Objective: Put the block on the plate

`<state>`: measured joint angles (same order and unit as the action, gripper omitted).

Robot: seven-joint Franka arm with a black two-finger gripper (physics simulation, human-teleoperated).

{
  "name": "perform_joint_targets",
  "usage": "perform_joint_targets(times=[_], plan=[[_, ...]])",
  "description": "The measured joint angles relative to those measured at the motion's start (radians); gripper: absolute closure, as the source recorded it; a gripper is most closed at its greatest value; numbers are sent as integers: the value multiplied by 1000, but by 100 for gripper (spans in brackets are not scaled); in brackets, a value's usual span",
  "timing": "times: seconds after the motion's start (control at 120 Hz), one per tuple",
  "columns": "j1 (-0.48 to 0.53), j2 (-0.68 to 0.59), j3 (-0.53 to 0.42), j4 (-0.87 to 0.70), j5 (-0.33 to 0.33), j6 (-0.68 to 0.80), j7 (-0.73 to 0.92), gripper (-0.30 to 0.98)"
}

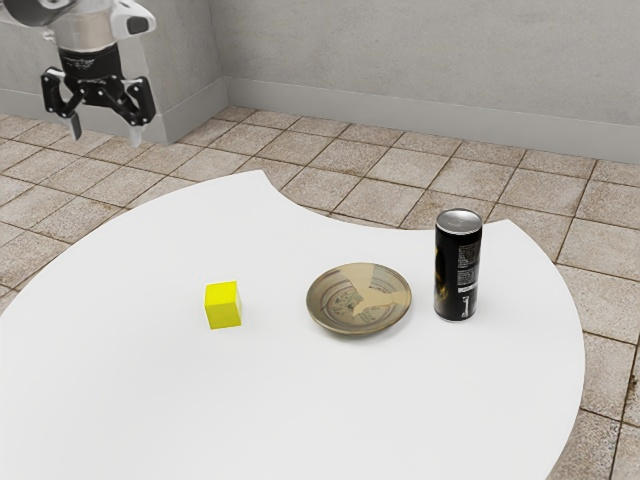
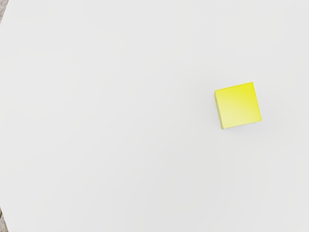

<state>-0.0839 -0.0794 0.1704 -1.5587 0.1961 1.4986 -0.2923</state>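
My gripper (image 1: 105,132) hangs high at the exterior view's upper left, its two fingers wide apart with nothing between them, so it is open. A yellow block (image 1: 223,305) rests on the white table, lower than the gripper and toward the exterior view's right from it. In the wrist view the block (image 2: 239,106) lies on the bare white tabletop, slightly turned. The plate (image 1: 358,299), round and brownish with a patterned inside, lies on the table between the block and a can, apart from both.
A black can (image 1: 458,266) with a silver top stands upright close beside the plate. The round white table (image 1: 270,410) has a curved cut-out along its far edge. Behind it are a tiled floor (image 1: 345,165) and a grey wall (image 1: 420,60).
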Motion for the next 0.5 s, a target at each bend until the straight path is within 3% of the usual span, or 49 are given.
perform_joint_targets(times=[0.333, 0.5], plan=[[-7, 47, -31, -84, -10, 67, -31, 0], [-17, 84, -31, -299, -99, 236, -89, 0]])
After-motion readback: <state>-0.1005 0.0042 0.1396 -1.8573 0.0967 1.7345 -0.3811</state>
